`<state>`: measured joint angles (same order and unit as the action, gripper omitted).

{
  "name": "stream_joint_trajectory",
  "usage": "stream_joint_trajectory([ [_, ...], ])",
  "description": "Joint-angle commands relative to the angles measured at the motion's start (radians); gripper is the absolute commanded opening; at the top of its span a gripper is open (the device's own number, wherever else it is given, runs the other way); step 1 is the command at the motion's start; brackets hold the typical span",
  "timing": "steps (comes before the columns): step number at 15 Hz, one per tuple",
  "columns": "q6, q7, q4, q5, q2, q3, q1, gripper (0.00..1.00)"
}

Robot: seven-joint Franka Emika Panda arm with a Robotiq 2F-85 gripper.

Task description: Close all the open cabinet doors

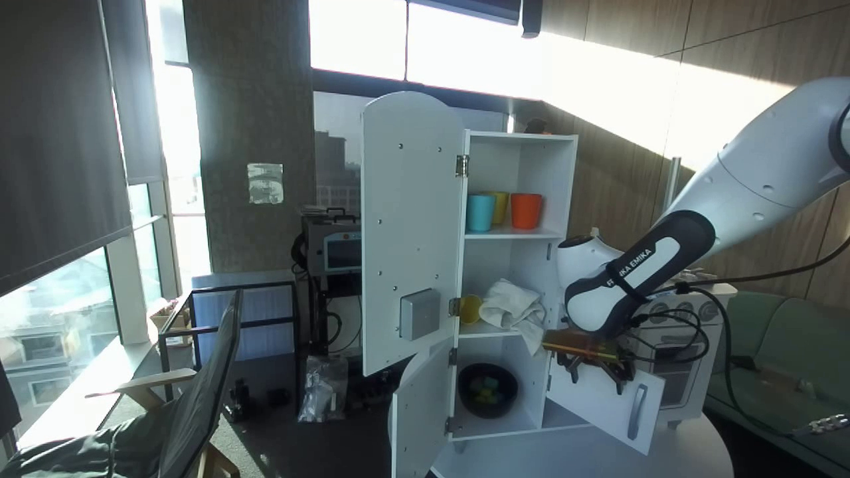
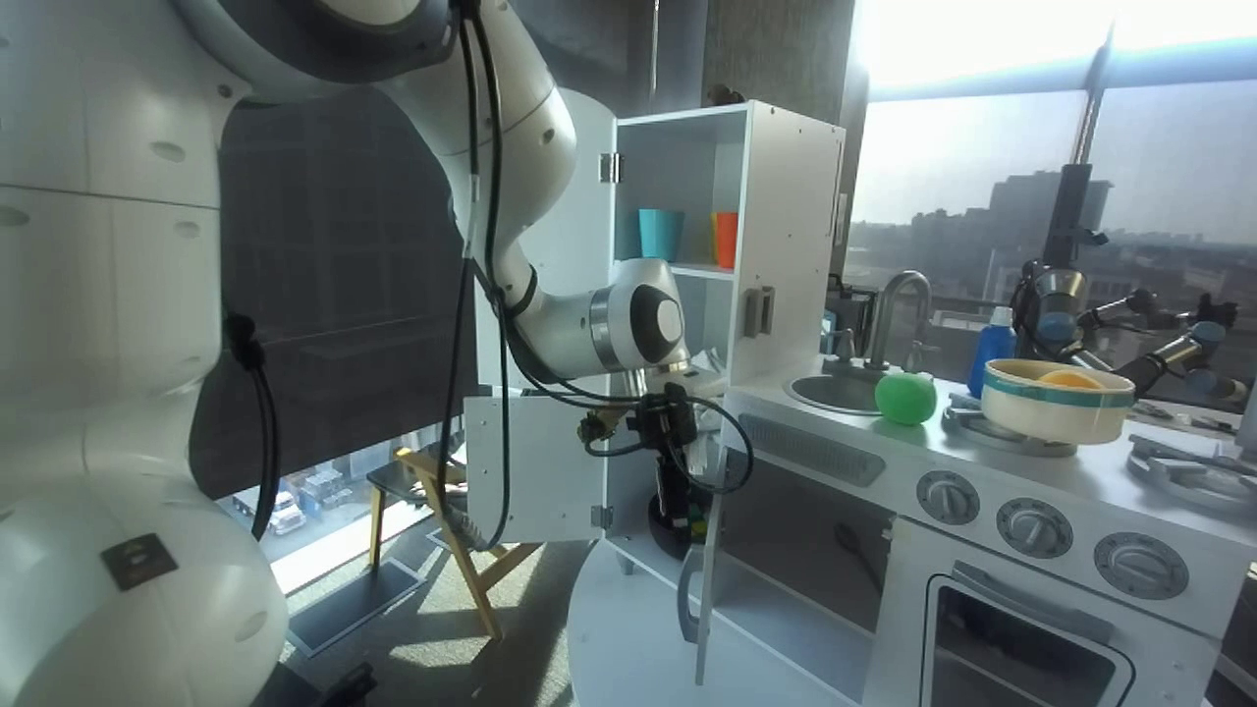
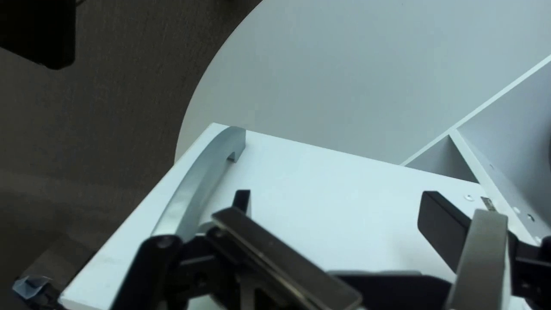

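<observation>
Three stand open in an exterior view: tall door at centre, low door below, side door lower right. Gripper spread, I'd push the last, likely light and stiff, near its handle.

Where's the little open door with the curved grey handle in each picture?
In an exterior view: the door, low, right of centre.
In an exterior view: the door, low, nearly edge-on, just right of centre.
Wrist view: the door, lower middle, its handle towards the left.
Shared landmark: the curved-edged white surface beneath, in all three.
</observation>
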<state>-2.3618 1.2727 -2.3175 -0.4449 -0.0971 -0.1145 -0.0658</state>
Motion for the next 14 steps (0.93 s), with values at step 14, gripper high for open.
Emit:
stream_joint_trajectory([
  [14, -0.139, 0.089, 0.074, 0.092, -0.04, -0.117, -0.092, 1.0],
])
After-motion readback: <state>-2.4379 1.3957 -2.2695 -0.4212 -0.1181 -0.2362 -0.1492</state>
